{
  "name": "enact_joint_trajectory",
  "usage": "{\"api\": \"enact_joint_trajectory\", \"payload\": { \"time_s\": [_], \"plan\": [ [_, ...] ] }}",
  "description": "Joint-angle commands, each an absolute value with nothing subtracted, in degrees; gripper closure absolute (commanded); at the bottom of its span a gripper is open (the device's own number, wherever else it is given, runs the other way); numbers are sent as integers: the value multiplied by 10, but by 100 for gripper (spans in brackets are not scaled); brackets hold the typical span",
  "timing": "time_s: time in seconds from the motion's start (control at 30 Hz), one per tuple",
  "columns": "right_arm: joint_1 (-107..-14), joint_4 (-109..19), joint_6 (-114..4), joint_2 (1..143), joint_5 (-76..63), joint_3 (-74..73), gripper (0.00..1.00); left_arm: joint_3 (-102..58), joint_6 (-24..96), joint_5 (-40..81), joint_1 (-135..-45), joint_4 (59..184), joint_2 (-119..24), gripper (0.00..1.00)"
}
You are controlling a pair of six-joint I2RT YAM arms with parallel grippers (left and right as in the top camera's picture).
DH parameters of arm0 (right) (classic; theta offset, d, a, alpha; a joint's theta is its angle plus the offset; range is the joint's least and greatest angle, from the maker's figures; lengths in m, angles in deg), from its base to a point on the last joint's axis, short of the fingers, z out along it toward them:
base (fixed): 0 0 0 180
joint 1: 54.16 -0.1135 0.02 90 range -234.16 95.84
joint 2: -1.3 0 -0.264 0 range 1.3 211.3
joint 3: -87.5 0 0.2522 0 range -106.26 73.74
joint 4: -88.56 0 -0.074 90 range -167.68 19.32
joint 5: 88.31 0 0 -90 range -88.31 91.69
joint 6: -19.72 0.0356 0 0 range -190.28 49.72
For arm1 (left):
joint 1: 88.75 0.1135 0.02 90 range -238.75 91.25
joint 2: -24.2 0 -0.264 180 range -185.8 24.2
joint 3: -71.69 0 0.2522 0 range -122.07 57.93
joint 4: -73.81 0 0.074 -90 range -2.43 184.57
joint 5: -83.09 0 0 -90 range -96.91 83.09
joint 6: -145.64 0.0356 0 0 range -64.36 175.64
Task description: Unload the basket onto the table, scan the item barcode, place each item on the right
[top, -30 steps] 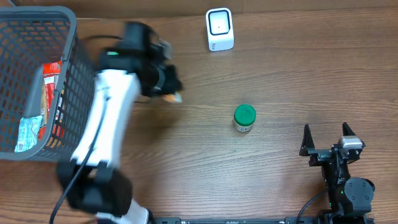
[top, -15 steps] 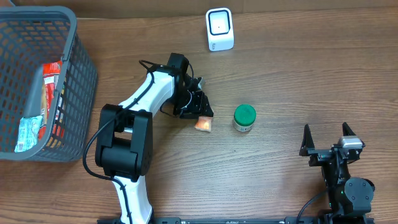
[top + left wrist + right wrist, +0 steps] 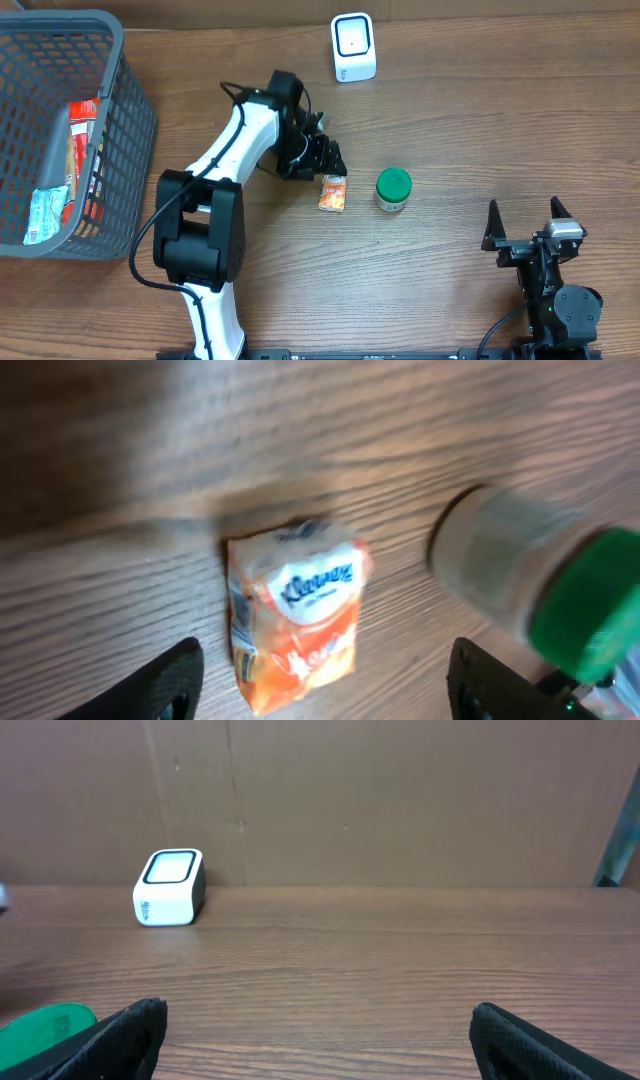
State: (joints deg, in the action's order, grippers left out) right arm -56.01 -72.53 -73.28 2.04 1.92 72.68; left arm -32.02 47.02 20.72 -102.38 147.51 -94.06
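While the left gripper (image 3: 322, 668) hangs spread above, the orange-and-white packet (image 3: 297, 610) (blue lettering) lies on the worktop (image 3: 400, 430).

Wooden table (image 3: 480, 130), grey basket (image 3: 132, 110), white scanner (image 3: 353, 47), orange packet (image 3: 333, 193), green-lidded jar (image 3: 393, 188)

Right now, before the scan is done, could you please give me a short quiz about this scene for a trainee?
1. True or false: the orange packet lies on the table, not held by the left gripper.
2. Which stands nearest the packet? A scanner, B green-lidded jar, C basket.
3. Short answer: is the right gripper open or shut?
Key: 1 true; 2 B; 3 open.
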Motion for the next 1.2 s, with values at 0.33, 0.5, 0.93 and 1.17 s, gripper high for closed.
{"api": "enact_joint_trajectory", "payload": {
  "time_s": [0.33, 0.5, 0.93, 1.17],
  "plan": [
    [-557, -729, -733, 15, 20, 733, 0, -325, 443, 126, -1097, 1498, -894, 87],
    [-557, -729, -733, 15, 20, 733, 0, -321, 354, -17, -1150, 1497, -894, 68],
    [-557, -729, -733, 15, 20, 733, 0, -321, 323, -31, -1181, 1464, -894, 79],
    [-557, -729, -733, 15, 20, 733, 0, -321, 300, -66, -1198, 1469, -894, 78]
  ]
}}
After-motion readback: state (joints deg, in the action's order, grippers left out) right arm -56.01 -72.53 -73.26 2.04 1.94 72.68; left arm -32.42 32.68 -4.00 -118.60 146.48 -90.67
